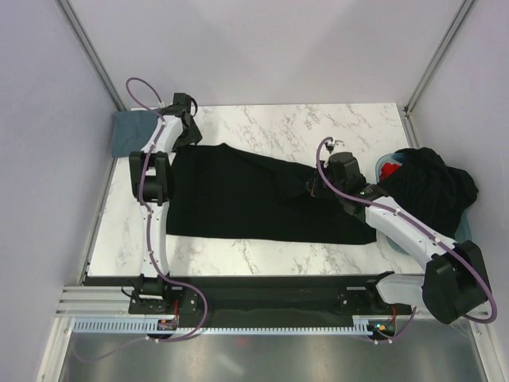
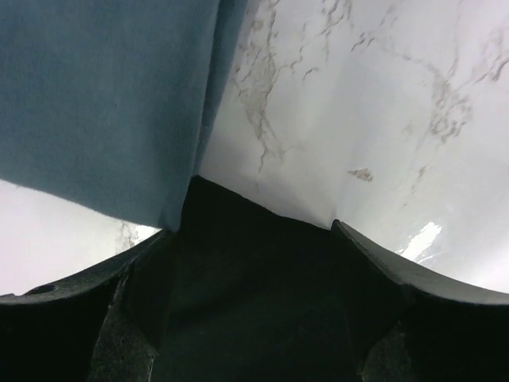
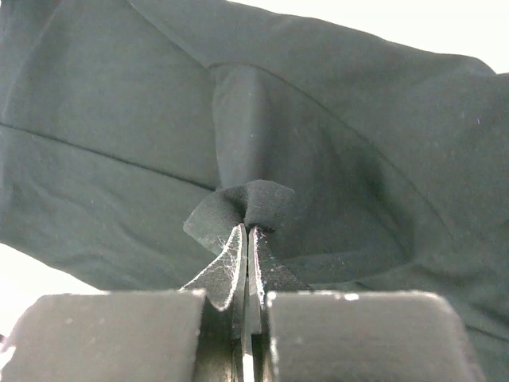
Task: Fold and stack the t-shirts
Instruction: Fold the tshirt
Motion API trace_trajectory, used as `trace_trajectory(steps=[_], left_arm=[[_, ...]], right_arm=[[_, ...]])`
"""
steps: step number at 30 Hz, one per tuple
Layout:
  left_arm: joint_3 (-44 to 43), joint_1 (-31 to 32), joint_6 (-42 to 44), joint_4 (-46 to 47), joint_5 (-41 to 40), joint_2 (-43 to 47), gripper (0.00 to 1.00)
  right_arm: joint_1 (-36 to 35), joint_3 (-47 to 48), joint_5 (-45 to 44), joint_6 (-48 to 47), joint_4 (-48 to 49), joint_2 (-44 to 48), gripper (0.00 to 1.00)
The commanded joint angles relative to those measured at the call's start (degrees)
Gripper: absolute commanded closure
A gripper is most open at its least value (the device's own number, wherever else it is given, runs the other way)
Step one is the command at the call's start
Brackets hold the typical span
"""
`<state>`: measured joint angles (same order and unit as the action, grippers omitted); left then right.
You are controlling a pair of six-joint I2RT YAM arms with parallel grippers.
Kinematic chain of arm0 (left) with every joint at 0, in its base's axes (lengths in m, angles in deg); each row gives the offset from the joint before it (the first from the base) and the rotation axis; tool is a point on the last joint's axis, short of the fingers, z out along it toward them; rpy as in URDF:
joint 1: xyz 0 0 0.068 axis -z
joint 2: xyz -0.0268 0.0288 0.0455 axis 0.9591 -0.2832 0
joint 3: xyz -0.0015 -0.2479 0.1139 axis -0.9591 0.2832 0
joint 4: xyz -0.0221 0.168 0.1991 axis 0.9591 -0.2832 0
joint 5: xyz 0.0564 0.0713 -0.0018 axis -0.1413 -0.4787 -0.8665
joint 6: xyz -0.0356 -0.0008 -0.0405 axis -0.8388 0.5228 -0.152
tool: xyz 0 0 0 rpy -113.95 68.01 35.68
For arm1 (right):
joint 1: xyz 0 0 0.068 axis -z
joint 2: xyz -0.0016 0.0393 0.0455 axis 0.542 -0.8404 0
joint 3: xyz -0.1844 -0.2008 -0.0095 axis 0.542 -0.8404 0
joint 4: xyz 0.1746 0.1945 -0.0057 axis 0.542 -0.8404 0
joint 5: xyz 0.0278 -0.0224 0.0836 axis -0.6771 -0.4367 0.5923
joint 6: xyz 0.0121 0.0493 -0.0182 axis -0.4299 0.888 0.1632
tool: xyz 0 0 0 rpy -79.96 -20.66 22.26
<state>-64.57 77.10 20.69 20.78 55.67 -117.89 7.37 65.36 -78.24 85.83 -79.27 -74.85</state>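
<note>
A black t-shirt [image 1: 246,199] lies spread across the marble table [image 1: 318,127]. My left gripper [image 1: 187,121] is at its far left corner. In the left wrist view its fingers [image 2: 374,259] stand wide apart, with the black cloth [image 2: 254,302] filling the gap between them [image 2: 248,231]. My right gripper [image 1: 324,181] is over the shirt's right part. In the right wrist view it is shut [image 3: 248,229] on a pinched-up fold of the black shirt [image 3: 358,143]. A folded teal t-shirt [image 1: 127,131] lies at the far left corner and also shows in the left wrist view [image 2: 95,95].
A blue basket [image 1: 464,229] at the right edge holds a heap of dark shirts [image 1: 429,187] and something red [image 1: 390,169]. Grey walls and metal posts close in the table at the back and sides. Bare marble [image 2: 358,95] lies beyond the left gripper.
</note>
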Motion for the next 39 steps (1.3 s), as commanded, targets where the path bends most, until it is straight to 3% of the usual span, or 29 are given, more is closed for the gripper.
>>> trace_trajectory(steps=[1, 5, 9, 11, 14, 18, 29, 39], left_arm=[[-4.98, -0.47, 1.43, -1.24, -1.86, -2.43, 0.18], [-6.32, -0.65, 1.07, -1.43, -0.63, -2.79, 0.26], [-5.97, -0.65, 1.07, -1.52, 0.6, -2.27, 0.41], [-5.7, -0.65, 0.81, -1.52, 1.66, -1.83, 0.54], [-4.91, -0.65, 0.72, -1.52, 2.1, -0.16, 0.83], [-3.68, -0.65, 0.81, -1.95, 2.89, 2.38, 0.97], [3.42, -0.65, 1.51, -4.68, 3.51, 14.23, 0.98], [23.38, -0.92, 0.54, -3.89, -3.87, 30.15, 0.98]], right_arm=[[-0.12, -1.75, -0.17, 1.28, 0.35, 3.36, 1.0], [-0.3, -2.63, -0.17, 1.02, -0.7, 4.5, 1.0], [-0.39, -1.76, -1.13, 0.23, -1.75, 4.77, 1.0], [-0.3, -0.79, -1.57, -0.21, -2.28, 4.68, 1.0], [-0.39, 2.27, -3.06, -1.09, -3.95, 4.59, 1.0], [-0.3, 6.67, -7.27, -3.55, -6.67, 4.86, 1.0], [1.72, 21.53, -16.95, -14.44, -14.76, 3.18, 1.0], [2.07, 13.98, -14.49, -13.84, -15.56, 7.84, 1.0]])
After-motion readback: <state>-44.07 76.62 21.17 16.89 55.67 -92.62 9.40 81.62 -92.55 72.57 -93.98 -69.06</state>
